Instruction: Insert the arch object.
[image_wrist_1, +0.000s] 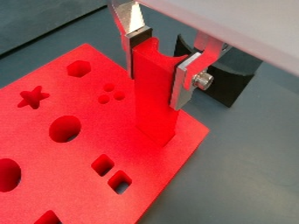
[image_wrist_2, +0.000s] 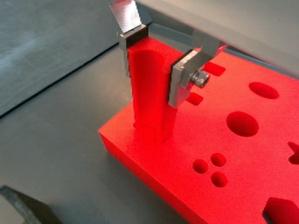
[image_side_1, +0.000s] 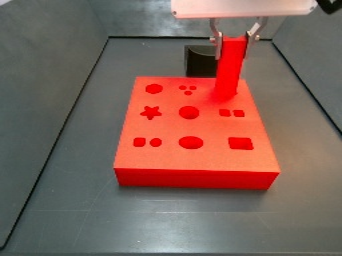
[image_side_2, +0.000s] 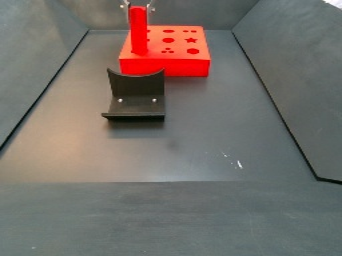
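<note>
The arch object (image_wrist_1: 155, 94) is a long bright-red bar standing upright, its lower end at a corner region of the flat red board (image_wrist_1: 70, 166). My gripper (image_wrist_1: 162, 61) is shut on the bar's upper part, silver fingers on both sides. The bar has a curved notch at its top in a wrist view; it also shows in a wrist view (image_wrist_2: 149, 92). In a side view the bar (image_side_1: 229, 72) stands at the board's (image_side_1: 194, 160) far right area under my gripper (image_side_1: 234, 36). In a side view the bar (image_side_2: 135, 30) stands at the board's (image_side_2: 181, 55) left end.
The dark fixture (image_side_2: 135, 96) stands on the grey floor in front of the board in a side view; it shows behind the board in a side view (image_side_1: 201, 58) and beside the bar in a wrist view (image_wrist_1: 228, 77). Bin walls rise around the floor.
</note>
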